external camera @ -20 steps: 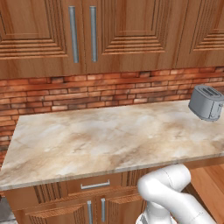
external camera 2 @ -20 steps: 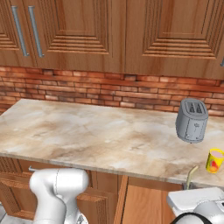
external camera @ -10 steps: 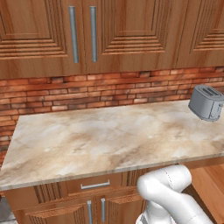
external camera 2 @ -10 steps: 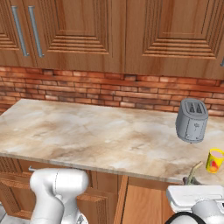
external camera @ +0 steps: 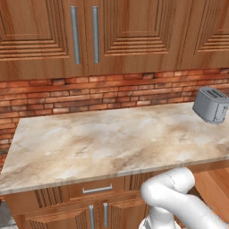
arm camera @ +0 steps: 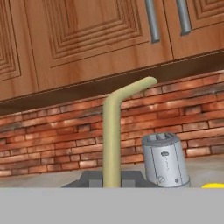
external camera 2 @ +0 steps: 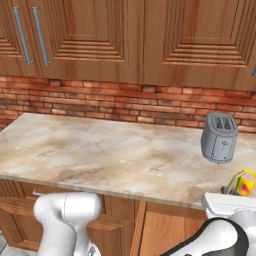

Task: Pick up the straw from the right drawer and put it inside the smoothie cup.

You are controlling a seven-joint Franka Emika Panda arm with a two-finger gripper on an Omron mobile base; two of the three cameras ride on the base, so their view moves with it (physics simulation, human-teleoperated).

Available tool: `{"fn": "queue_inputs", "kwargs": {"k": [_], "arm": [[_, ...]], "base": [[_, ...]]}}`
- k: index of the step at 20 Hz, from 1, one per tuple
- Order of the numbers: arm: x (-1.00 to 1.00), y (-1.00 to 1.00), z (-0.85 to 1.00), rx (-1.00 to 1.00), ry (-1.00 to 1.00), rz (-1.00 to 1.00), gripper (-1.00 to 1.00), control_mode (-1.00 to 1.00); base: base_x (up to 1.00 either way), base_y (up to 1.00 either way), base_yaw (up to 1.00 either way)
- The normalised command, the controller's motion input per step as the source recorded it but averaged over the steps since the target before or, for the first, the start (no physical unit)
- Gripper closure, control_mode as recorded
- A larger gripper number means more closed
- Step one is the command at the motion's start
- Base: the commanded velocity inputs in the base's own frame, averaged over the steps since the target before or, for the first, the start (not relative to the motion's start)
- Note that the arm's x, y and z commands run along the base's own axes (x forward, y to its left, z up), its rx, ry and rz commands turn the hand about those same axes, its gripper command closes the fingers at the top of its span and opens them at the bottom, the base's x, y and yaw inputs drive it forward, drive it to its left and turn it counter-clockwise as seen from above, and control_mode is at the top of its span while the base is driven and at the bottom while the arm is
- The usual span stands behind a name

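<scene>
Left base view: we see the marble desk [external camera: 107, 143] under the wooden wall cabinets [external camera: 89, 36], with a grey toaster [external camera: 212, 104] at its far right end. Part of the white arm [external camera: 172, 197] rises at the bottom edge, below the desk's front lip.

Right base view: the toaster [external camera 2: 220, 137] stands near the desk's right end. Just inside the desk's front edge, low on the right, we see the yellow smoothie cup [external camera 2: 245, 182], with a thin olive rod beside it that we take to be the straw [external camera 2: 231, 185]. The arm's white and dark links sit directly below them.

Hand view: the gripper [arm camera: 112, 180] is clenched on the straw [arm camera: 112, 144], its dark tips closed around the lower shaft. The straw's long axis runs straight up from the gripper, and its bent upper section turns off to the right. The toaster [arm camera: 165, 159] lies just to the right of the gripper. A sliver of yellow at the lower right edge is probably the cup's rim [arm camera: 213, 185]; if so, the cup lies to the right of the gripper and slightly lower.

We judge that the pick is done. The coming move depends on carrying the straw rightward until its lower end stands over the cup's mouth, and keeping the shaft upright.
</scene>
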Motion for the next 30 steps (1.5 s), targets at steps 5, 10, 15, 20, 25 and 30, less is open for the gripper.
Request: {"fn": "queue_inputs", "kwargs": {"k": [5,10,15,20,25,30], "arm": [[0.37,-0.27,0.16,0.0,0.14,-0.02,1.0,-1.0],[0.37,-0.11,0.08,0.0,0.2,-0.06,1.0,-1.0],[0.31,-0.26,0.07,0.0,0.12,-0.02,1.0,-1.0],[0.33,-0.29,0.09,0.0,0.05,-0.02,1.0,-1.0],[0.29,-0.24,0.01,0.0,0.07,-0.02,1.0,-1.0],[0.26,-0.21,0.0,0.0,0.06,-0.02,1.0,-1.0]], "base": [[0.0,0.0,0.0],[0.0,0.0,0.0],[0.0,0.0,0.0],[0.0,0.0,0.0],[0.0,0.0,0.0],[0.0,0.0,0.0]]}}
